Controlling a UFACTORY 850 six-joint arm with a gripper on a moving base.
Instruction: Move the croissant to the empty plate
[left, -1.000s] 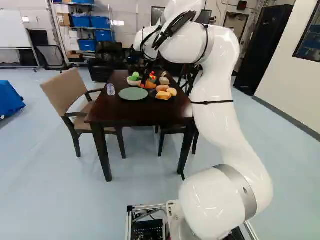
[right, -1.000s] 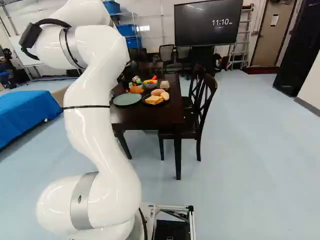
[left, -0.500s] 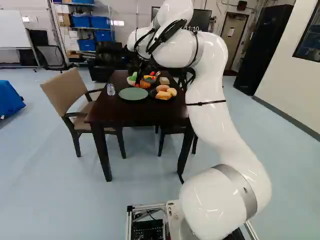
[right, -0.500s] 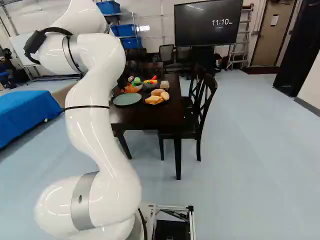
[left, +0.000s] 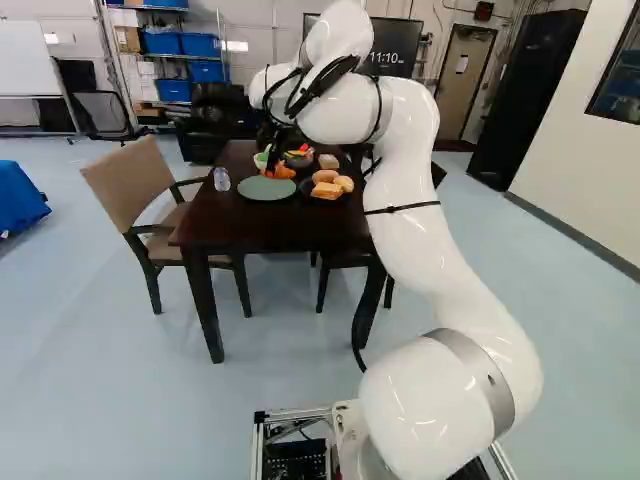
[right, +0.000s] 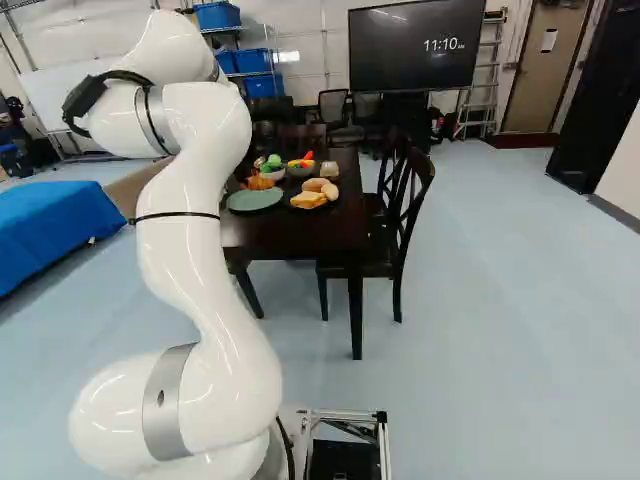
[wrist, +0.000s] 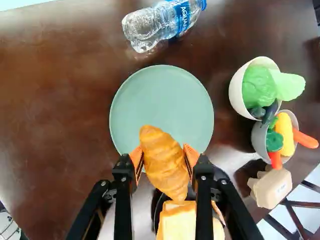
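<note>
Gripper (left: 274, 168) first: both orange pads press the croissant (wrist: 165, 162) from opposite sides, so the jaws are closed on it. The croissant is held above the table (left: 235, 228); in the wrist view its far end overlaps the near rim of the green plate (wrist: 162, 100). The plate bears nothing else.

Just under the fingers — partly behind the croissant and gripper — sits a dark plate (wrist: 156, 206) carrying bread slices (wrist: 177, 225) and two rolls (both rolls clearer in the right base view).

Past the green plate, a clear water bottle (wrist: 142, 30) with a blue label lies on its side.

Beside the green plate, a white bowl (wrist: 237, 95) contains lettuce (wrist: 257, 86) and an eggplant (wrist: 270, 111). A grey bowl (wrist: 258, 141) close to it contains a green pepper (wrist: 274, 141), a yellow item (wrist: 285, 132) and orange-red pieces. A beige block (wrist: 272, 189) lies near that bowl.

Farther out: a tan armchair (left: 135, 185) at the left of the table in the left base view; dark wooden chairs (right: 410, 190) at its right in the right base view.
</note>
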